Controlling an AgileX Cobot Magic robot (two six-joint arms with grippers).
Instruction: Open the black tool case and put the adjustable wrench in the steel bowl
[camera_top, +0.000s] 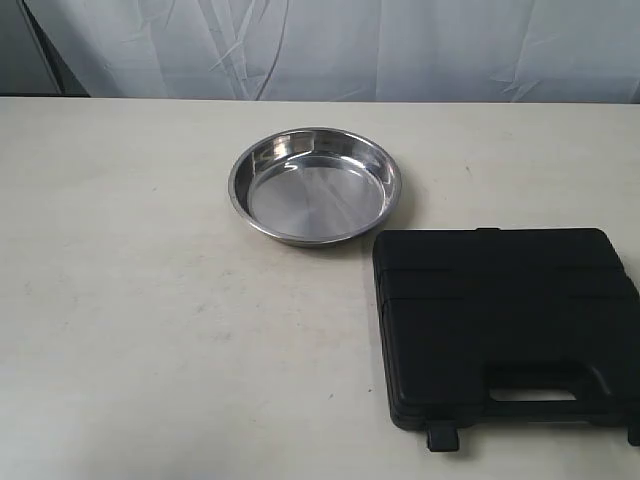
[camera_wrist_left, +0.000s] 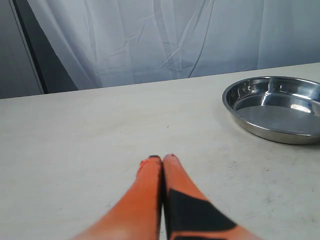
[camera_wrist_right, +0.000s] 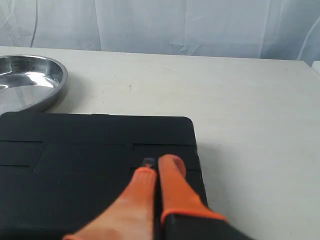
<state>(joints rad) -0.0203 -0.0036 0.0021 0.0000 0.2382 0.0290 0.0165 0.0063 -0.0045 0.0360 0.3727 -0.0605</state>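
The black tool case (camera_top: 505, 335) lies closed on the table at the front right, handle and latches toward the front edge. The steel bowl (camera_top: 314, 185) sits empty just behind its left corner; it also shows as the bowl (camera_wrist_left: 277, 107) and the bowl (camera_wrist_right: 27, 80) in the wrist views. The adjustable wrench is out of view. My left gripper (camera_wrist_left: 162, 159) is shut with nothing in it, above bare table left of the bowl. My right gripper (camera_wrist_right: 159, 165) is shut and empty, over the case lid (camera_wrist_right: 90, 165) near its right edge. Neither arm appears in the exterior view.
The pale table (camera_top: 150, 300) stretches wide to the left of the case and bowl. A white curtain (camera_top: 330, 45) hangs behind the table's far edge. A dark upright strip (camera_wrist_left: 30, 55) stands at the back left in the left wrist view.
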